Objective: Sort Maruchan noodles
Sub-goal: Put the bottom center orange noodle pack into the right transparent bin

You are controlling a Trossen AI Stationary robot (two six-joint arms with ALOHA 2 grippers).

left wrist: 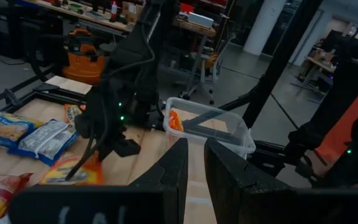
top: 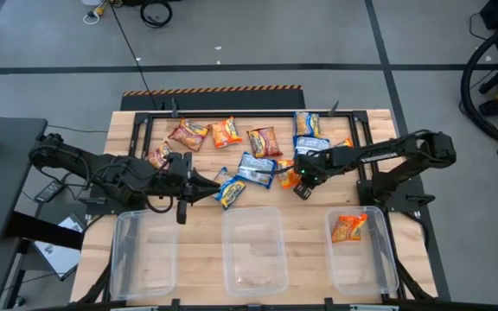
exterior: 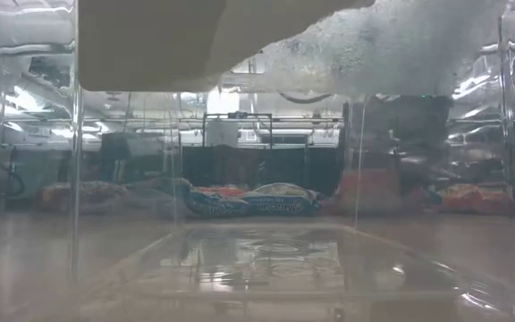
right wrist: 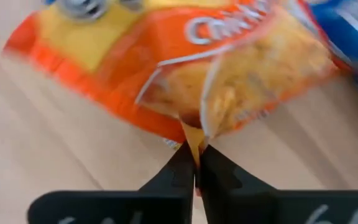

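Nearest the camera side of the wooden table (top: 206, 226) stand three clear plastic bins in a row: the left bin (top: 143, 253) and the middle bin (top: 254, 250) hold no packets, while the right bin (top: 358, 249) has one orange crinkly noodle packet (top: 348, 227) lying in it.

Just beyond the bins, the left gripper (top: 218, 188) reaches toward a blue-and-white noodle packet (top: 230, 193) at the table's middle; its fingers (left wrist: 173, 171) stand slightly apart with nothing between them.

To the right, the right gripper (right wrist: 196, 163) is pinched tight on the edge of an orange flat plastic noodle packet (right wrist: 229, 81), which lies at the right of the pile.

Farther back, more noodle packets (top: 226, 132), orange, dark red and blue-and-white, lie scattered across the far half of the table.
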